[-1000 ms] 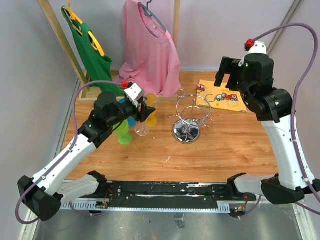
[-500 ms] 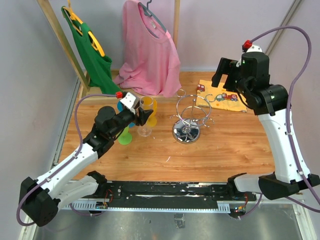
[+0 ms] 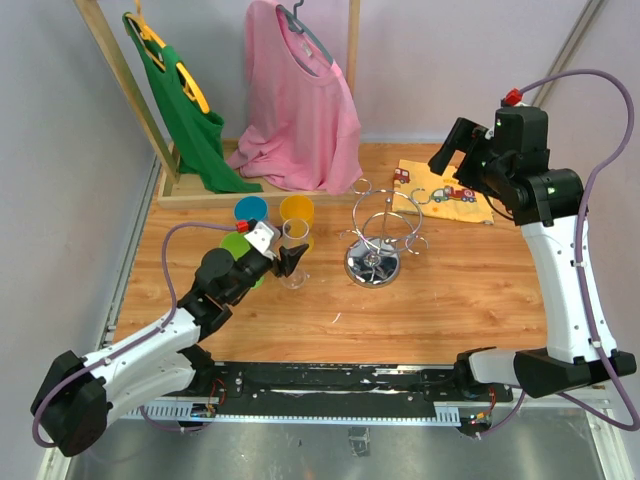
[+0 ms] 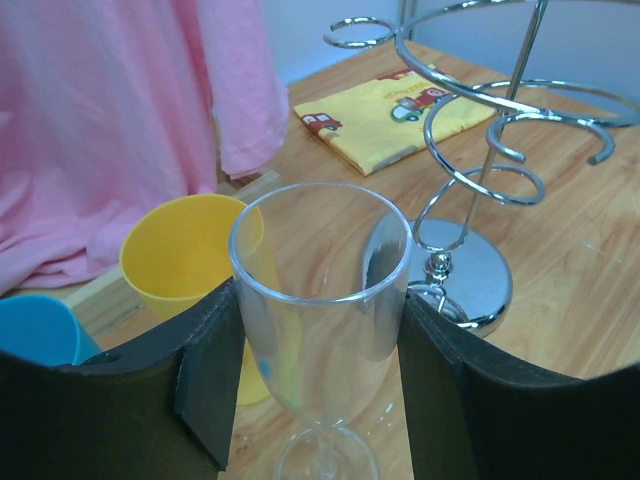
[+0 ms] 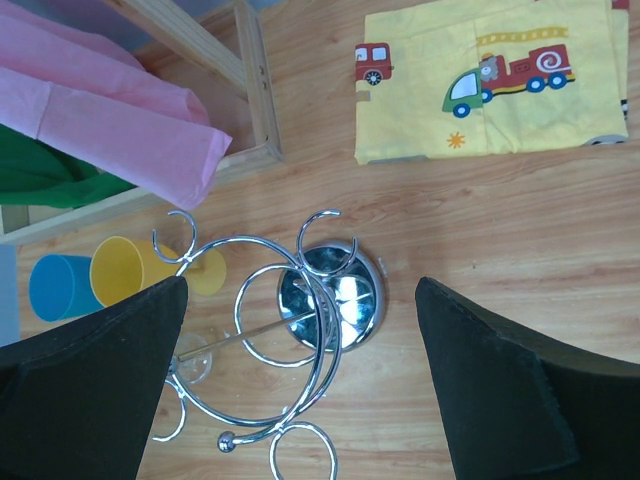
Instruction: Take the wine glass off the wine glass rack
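Observation:
The clear wine glass [image 3: 294, 252] stands upright, left of the wine glass rack [image 3: 385, 232], a chrome wire stand with a round base and empty curled arms. My left gripper [image 3: 283, 260] is shut on the glass bowl. In the left wrist view the bowl [image 4: 320, 290] sits between the two black pads [image 4: 210, 385], both touching it, with its foot [image 4: 325, 465] low by the wood and the rack [image 4: 470, 250] behind on the right. My right gripper [image 3: 455, 150] hangs high above the rack [image 5: 325, 290], open and empty [image 5: 300, 380].
A yellow cup [image 3: 297, 210], a blue cup [image 3: 250, 208] and a green cup [image 3: 236, 245] stand left of the rack. A yellow fire-truck cloth [image 3: 445, 190] lies at the back right. A pink shirt [image 3: 300, 100] and a green shirt [image 3: 185, 110] hang on a wooden frame behind.
My left arm has lowered and pulled toward the near side, carrying the wine glass down and away from the cups. My right gripper has tilted and shifted slightly.

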`<state>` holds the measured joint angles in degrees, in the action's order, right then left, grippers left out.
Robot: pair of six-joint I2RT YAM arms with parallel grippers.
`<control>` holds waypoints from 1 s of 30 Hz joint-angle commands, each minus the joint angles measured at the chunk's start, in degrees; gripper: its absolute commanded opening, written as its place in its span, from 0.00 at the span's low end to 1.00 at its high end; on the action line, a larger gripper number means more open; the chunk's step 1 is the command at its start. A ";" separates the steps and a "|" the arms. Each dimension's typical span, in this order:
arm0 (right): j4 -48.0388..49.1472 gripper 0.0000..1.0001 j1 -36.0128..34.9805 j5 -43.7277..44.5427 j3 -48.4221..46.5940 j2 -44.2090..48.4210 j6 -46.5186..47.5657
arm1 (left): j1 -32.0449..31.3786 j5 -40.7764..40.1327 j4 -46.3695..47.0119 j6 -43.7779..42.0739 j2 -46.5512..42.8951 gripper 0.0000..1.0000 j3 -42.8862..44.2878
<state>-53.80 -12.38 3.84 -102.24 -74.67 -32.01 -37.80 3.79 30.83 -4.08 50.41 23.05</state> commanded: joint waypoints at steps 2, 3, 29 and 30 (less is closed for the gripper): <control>-1.54 0.98 0.78 -3.75 0.33 -0.11 -3.40 | -1.13 -2.95 12.81 -2.51 1.52 0.00 -3.10; -1.75 0.98 0.84 -3.97 0.29 -0.28 -3.47 | -1.13 -3.18 13.91 -2.61 2.09 0.00 -3.47; -2.52 0.98 0.94 -3.84 -0.07 -1.66 -2.94 | -1.14 -6.67 16.19 4.18 7.26 0.00 -5.58; -2.53 0.98 0.95 -3.84 -0.07 -1.62 -2.85 | -1.16 -6.62 16.19 4.00 7.37 0.00 -5.59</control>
<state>-55.57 -12.23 -0.40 -102.15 -76.58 -34.63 -38.46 -1.93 43.64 -0.21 57.58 17.98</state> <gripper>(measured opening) 0.984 0.588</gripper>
